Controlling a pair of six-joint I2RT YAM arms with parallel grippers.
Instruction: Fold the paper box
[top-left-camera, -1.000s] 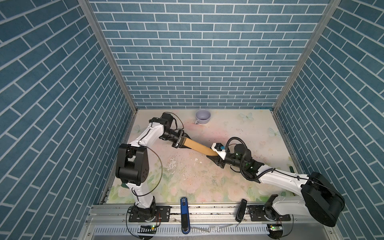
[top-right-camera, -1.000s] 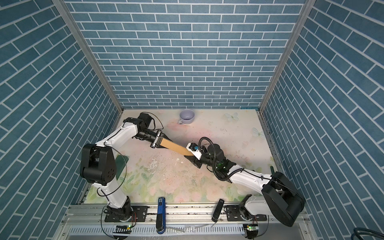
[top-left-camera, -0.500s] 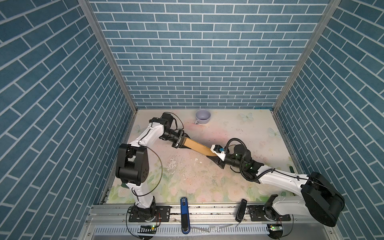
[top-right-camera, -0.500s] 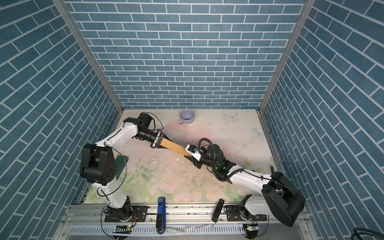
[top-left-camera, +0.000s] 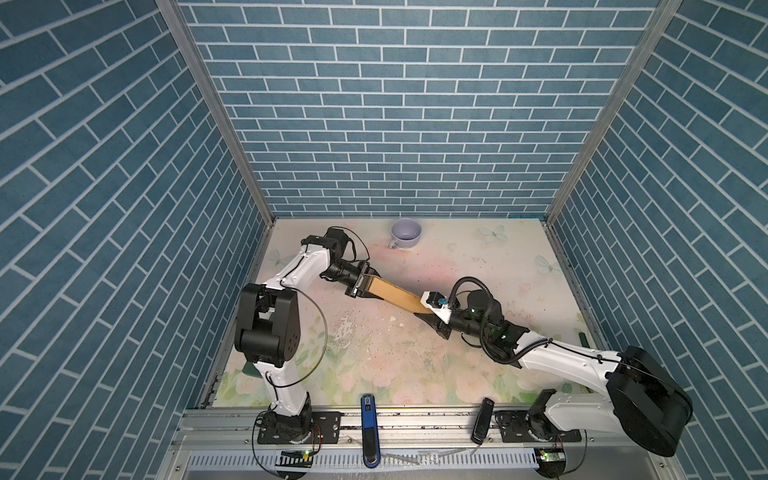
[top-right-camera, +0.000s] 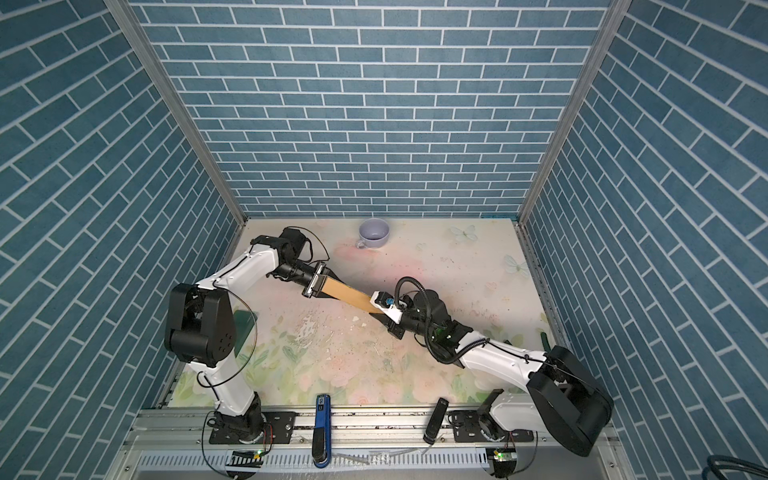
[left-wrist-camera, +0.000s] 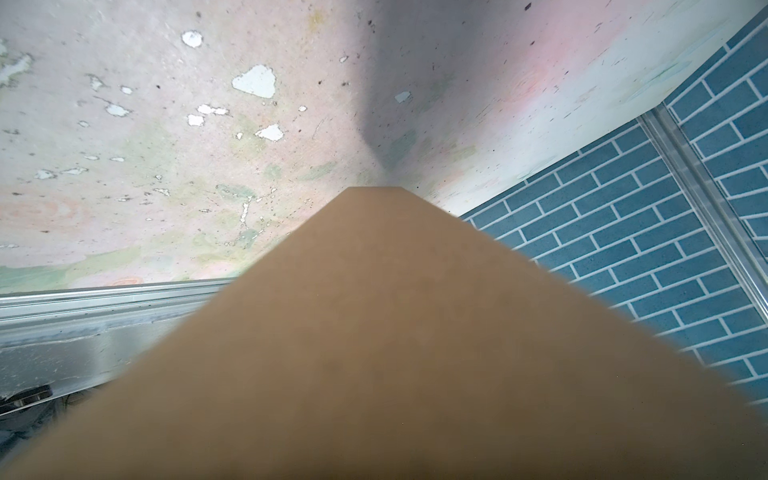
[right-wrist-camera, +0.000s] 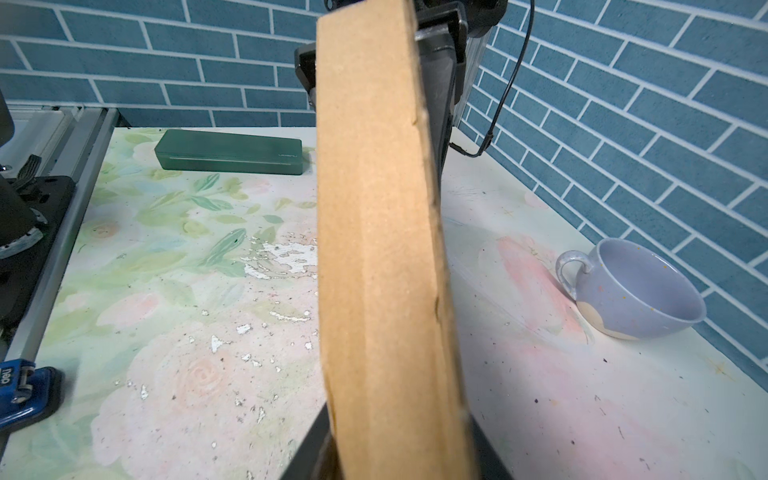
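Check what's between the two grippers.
The box bridges the gap from left gripper to right gripper, an end in each; both top views show it.

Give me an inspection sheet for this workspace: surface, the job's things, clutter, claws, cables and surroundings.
Surface: floral table, print chipped near the middle, dark specks.
Job's things: paper box, opened out into a long box shape, spanning between both claws.
Clutter: lilac mug near the back wall; green case near the left arm's base; blue clamp on the front rail.
Claws: left claw shut on one end of the box; right claw shut on the other end.
Cables: black cable looping over the right wrist, off the box.
Surroundings: blue brick walls on three sides.
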